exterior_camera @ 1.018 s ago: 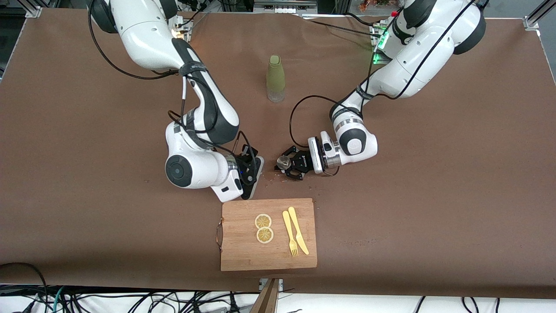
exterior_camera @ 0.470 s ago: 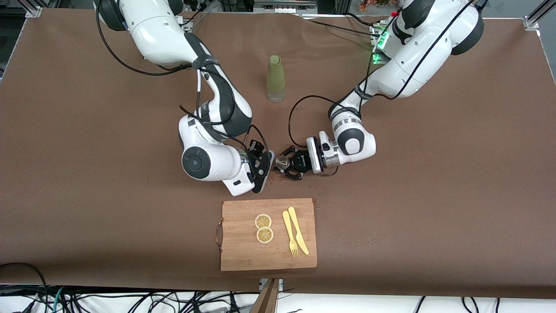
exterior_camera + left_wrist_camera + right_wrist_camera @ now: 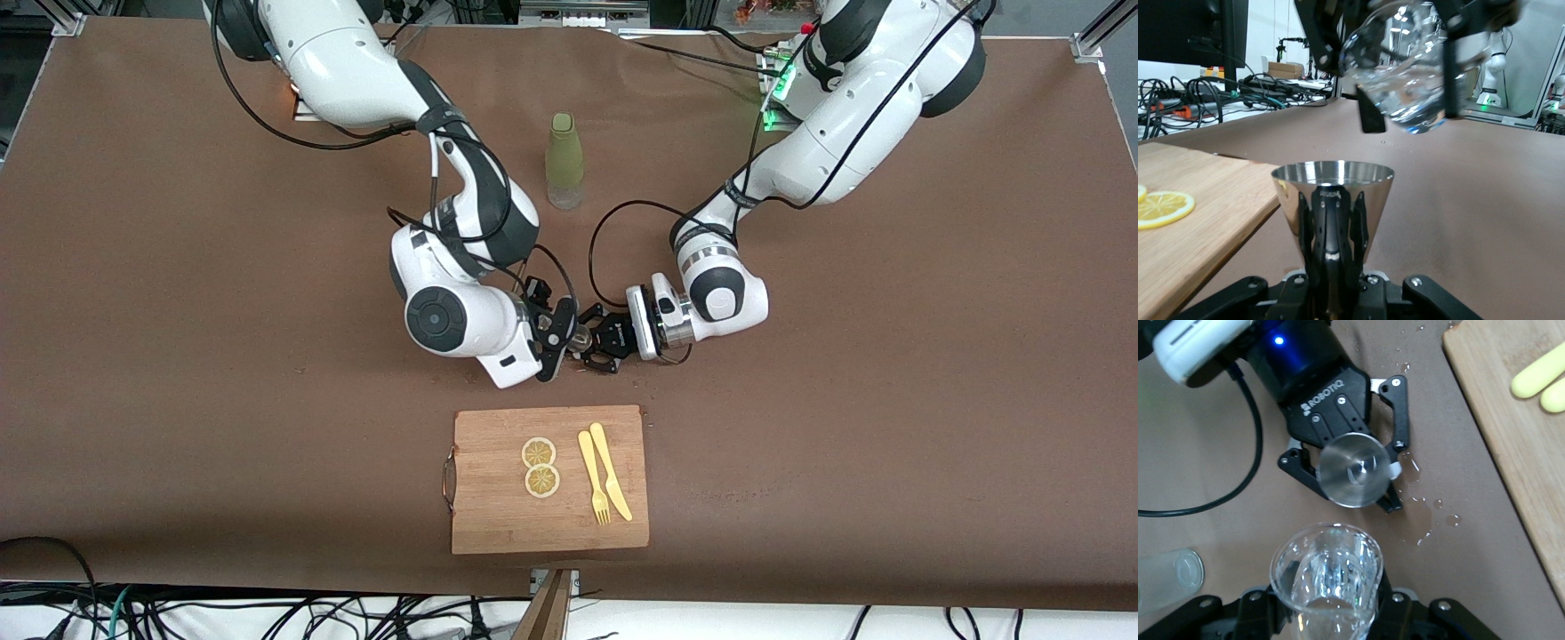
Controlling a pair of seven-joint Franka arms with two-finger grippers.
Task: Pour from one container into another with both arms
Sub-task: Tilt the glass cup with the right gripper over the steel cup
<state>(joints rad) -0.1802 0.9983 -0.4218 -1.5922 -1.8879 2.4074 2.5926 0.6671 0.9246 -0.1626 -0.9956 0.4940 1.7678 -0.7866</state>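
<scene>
The right tool (image 3: 569, 338) grips a tilted glass (image 3: 1408, 73) over the steel cup (image 3: 1333, 193) clamped by the left tool (image 3: 594, 345); pouring looks barely begun.

Both arms (image 3: 462, 267) meeting above cutting board (image 3: 548, 480), bottle (image 3: 564, 160)

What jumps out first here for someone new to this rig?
The two grippers meeting mid-table: the right gripper holds a clear glass tilted over a steel cone cup gripped upright by the left gripper. Droplets dot the brown table beside the cup. Nearer the front camera, a wooden cutting board carries lemon slices.
</scene>
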